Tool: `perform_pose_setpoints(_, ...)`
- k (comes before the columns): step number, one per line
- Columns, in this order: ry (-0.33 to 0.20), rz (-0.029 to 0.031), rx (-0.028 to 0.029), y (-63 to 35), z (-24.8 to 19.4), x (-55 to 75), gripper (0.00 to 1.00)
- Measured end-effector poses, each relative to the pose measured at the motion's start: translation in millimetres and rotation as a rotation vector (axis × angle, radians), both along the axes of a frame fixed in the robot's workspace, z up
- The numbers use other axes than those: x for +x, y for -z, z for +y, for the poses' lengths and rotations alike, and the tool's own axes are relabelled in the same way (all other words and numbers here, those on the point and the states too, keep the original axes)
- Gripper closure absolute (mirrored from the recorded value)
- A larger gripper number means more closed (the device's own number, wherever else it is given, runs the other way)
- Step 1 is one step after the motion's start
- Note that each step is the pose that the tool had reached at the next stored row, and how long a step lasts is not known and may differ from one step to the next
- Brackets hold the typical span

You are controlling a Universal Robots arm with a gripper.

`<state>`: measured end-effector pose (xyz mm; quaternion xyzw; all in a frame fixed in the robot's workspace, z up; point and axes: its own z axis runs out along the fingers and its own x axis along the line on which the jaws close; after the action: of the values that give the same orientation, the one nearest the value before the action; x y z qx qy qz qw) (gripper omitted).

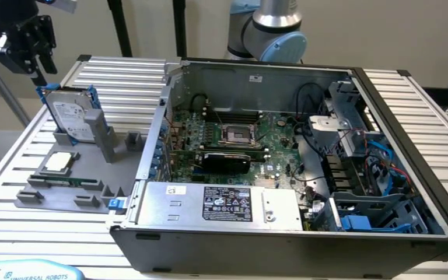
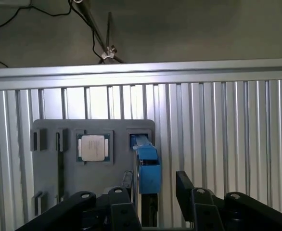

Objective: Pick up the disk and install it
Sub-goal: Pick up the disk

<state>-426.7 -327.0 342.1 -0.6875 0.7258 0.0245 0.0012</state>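
Gray fixture holds the disk on edge.

Blue-framed, white-labelled disk stands upright at the exterior view's left

Even, soft room light, as I see it from here; no hard shadows.
In the exterior view the slatted table is bright and the computer case shaded inside; in the wrist view I get glare along the table's edge rail, dim floor beyond; the gripper is dark.
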Motion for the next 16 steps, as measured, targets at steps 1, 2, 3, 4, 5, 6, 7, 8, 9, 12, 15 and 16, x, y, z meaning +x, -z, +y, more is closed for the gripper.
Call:
perform_pose_setpoints(1,-0.001,0.0,0.0,1.6,0.0,0.0,0.52)
perform_pose_setpoints(2,-0.003,-0.0001,0.0,3.0,0.0,0.0,0.52)
perform_pose_setpoints(3,-0.004,-0.0001,0.0,4.2,0.1,0.0,0.52)
perform_pose_setpoints(4,-0.006,-0.0001,-0.0001,5.4,0.1,0.0,0.52)
perform_pose_setpoints(5,-0.007,-0.0001,0.0,6.5,0.1,0.0,0.5)
perform_pose_setpoints(6,-0.009,-0.0001,0.0,7.9,0.1,0.0,0.5)
perform_pose_setpoints(7,-0.01,-0.0002,0.0,9.3,0.1,0.1,0.5)
perform_pose_setpoints(8,-0.012,-0.0002,0.0,10.8,0.1,0.2,0.44)
perform_pose_setpoints(9,-0.013,-0.0003,0.0,12.5,0.2,0.2,0.44)
perform_pose_setpoints(12,-0.018,-0.0004,-0.0001,17.1,0.1,0.5,0.44)
perform_pose_setpoints(15,-0.022,-0.0011,-0.0001,21.9,0.1,0.6,0.44)
perform_pose_setpoints(16,-0.024,-0.0015,0.0,23.3,0.1,0.7,0.44)
